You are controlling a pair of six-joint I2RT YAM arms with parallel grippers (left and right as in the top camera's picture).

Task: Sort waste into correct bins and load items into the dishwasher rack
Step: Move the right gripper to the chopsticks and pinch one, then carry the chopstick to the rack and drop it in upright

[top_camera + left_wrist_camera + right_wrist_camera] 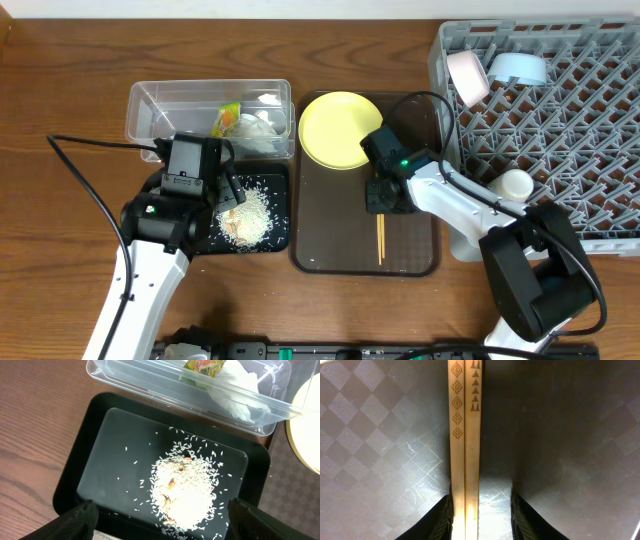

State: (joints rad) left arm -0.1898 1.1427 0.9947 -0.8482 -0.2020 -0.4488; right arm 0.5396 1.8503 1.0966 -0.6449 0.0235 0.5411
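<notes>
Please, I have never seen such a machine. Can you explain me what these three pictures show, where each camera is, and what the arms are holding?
These are two robot arms at a table, each with a two-finger gripper. One camera looks down from above; one sits on each wrist.

From above: a grey rack with two bowls, a cup, a brown tray with a yellow plate and chopsticks, a clear tub with a wrapper and tissue, and a black tray of rice.

The left gripper hangs open over the rice, holding nothing. The right gripper is down around the chopsticks; a firm grip is not clear.
</notes>
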